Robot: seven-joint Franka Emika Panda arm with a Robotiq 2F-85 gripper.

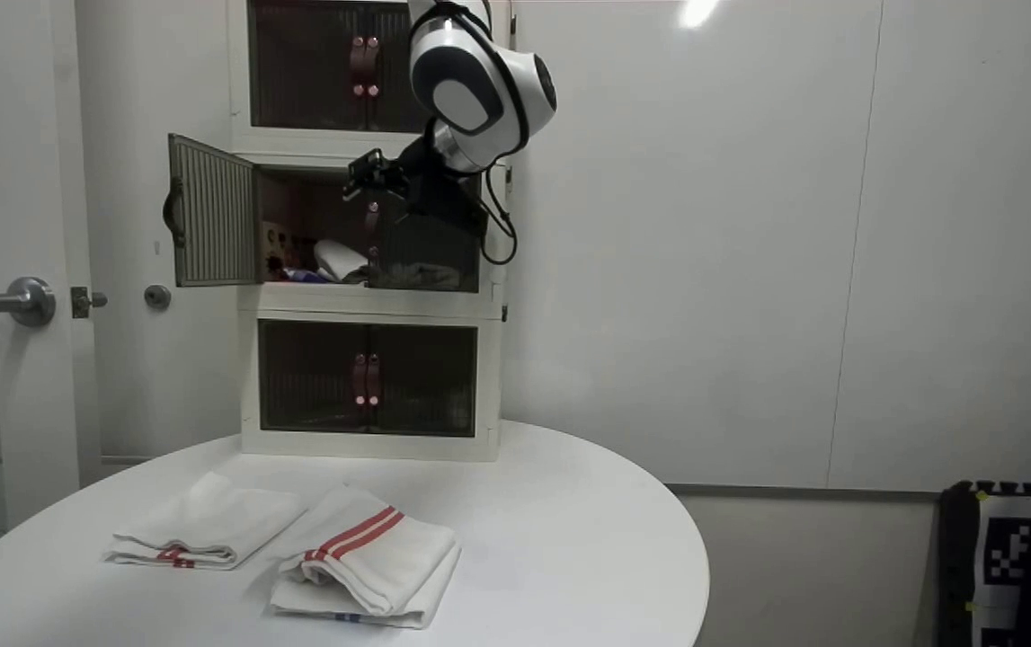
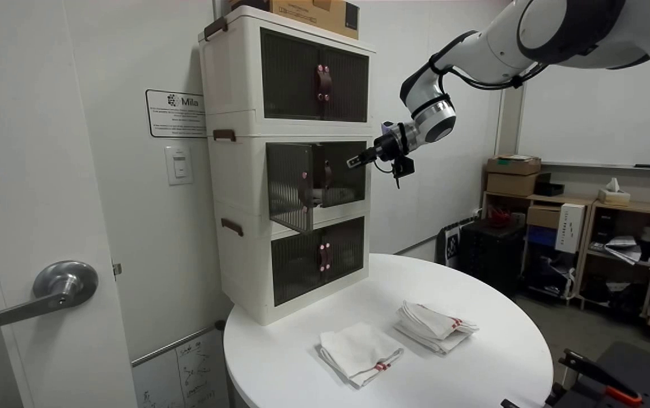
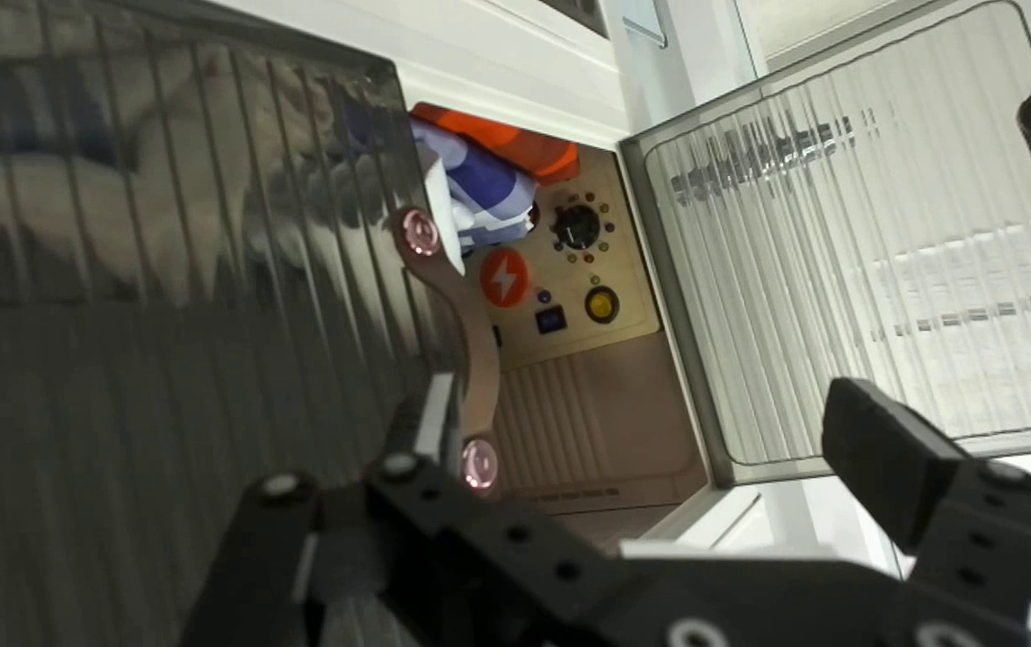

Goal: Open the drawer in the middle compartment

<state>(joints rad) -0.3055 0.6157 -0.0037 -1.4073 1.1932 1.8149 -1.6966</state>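
Note:
The middle compartment [image 1: 362,301] is the middle white box of a stack, also seen in an exterior view [image 2: 237,164]. One door panel, the drawer [image 1: 215,213], stands swung wide open; it shows in an exterior view [image 2: 289,184] and on the right in the wrist view [image 3: 839,243]. The other door panel [image 3: 164,270] of this compartment is shut, with a brown strap handle [image 3: 475,350]. My gripper [image 3: 645,404] is open and empty in front of the opening, one finger beside that strap and one before the open panel; it shows in both exterior views [image 1: 362,175] [image 2: 356,161].
Inside the compartment are a panel with knobs [image 3: 560,279], a purple and white item [image 3: 484,184] and an orange item [image 3: 515,144]. Shut boxes sit above [image 2: 316,73] and below [image 2: 316,260]. Folded towels [image 1: 371,557] [image 1: 205,521] lie on the round white table [image 1: 587,539].

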